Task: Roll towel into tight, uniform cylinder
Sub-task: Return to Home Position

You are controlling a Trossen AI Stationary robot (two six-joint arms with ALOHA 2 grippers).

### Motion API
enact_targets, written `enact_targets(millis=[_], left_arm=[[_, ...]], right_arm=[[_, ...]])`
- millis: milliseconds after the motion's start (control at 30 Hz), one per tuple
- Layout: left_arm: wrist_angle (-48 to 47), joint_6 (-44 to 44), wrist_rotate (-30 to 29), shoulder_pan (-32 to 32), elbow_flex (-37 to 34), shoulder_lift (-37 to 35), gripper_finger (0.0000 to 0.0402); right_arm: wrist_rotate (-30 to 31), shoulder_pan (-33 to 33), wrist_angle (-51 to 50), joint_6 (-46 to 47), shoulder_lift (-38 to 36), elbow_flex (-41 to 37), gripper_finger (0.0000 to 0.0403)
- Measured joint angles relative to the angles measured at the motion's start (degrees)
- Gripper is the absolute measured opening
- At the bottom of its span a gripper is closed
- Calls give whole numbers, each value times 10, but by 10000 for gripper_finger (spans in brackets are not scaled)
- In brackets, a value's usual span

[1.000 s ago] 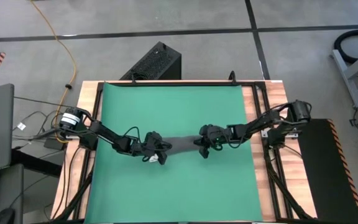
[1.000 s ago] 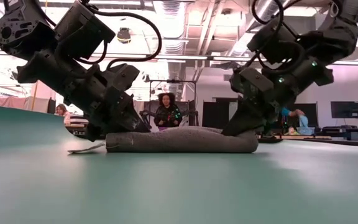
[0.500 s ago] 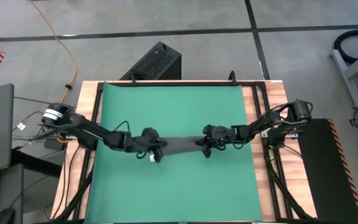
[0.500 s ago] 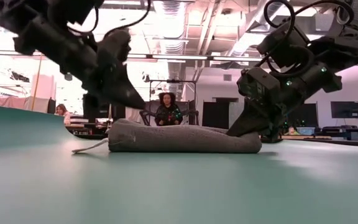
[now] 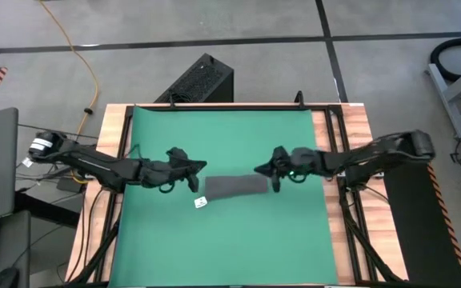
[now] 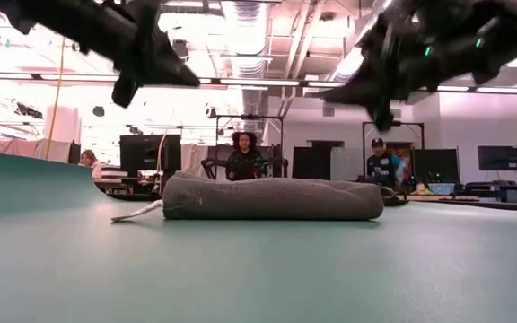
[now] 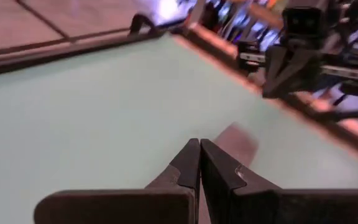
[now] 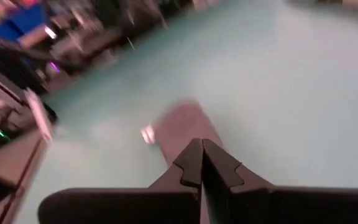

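The dark grey towel [image 5: 236, 186] lies rolled into a short log on the green mat [image 5: 222, 240], resting on its long side. Its white tag [image 5: 200, 202] sticks out at its left end. The low view shows the roll [image 6: 272, 199] and the tag [image 6: 137, 213] flat on the mat. My left gripper [image 5: 202, 167] is shut and empty, in the air just past the roll's left end, toward the far edge. My right gripper [image 5: 259, 169] is barely open and empty, in the air off the roll's right end. Both also show in their wrist views [image 7: 199, 152] [image 8: 201, 152], with the towel [image 7: 235, 138] [image 8: 182, 127] beyond.
Wooden table borders [image 5: 118, 144] and black rails [image 5: 336, 136] frame the mat. A black box [image 5: 202, 80] stands on the floor beyond the far edge. People [image 6: 241, 160] sit in the room behind the table. Bare mat lies near and far of the roll.
Both grippers have come off the towel's ends, risen well above the mat and drawn apart, the left toward the table's left and far edge, the right toward the right and far edge. The rolled towel has stayed where it was on the mat.
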Motion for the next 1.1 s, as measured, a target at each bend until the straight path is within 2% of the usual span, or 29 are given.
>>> enact_targets(millis=[100,267,433,567,733,800,867,1100], left_arm=[[2,-8,12,0,0,-56,0],[27,97,70,-8,1,-170,0],[-10,150,40,-11,1,-275,0],[-92,157,16,-12,1,-345,0],[-147,187,31,-12,-6,-384,0],[-157,182,51,-11,-24,-393,0],[-134,156,70,-11,-57,-403,0],[87,102,135,-12,-237,-427,0]], right_arm=[[0,-10,-17,-42,-89,0,27],[0,-27,-77,-69,-253,1,28],[0,-37,-165,-87,-418,1,28],[-1,-39,-300,-114,-549,2,28],[16,-39,-429,-128,-674,2,28],[16,-39,-467,-126,-706,-1,28],[16,-38,-477,-122,-704,-9,28],[17,-34,-421,-117,-703,-95,28]])
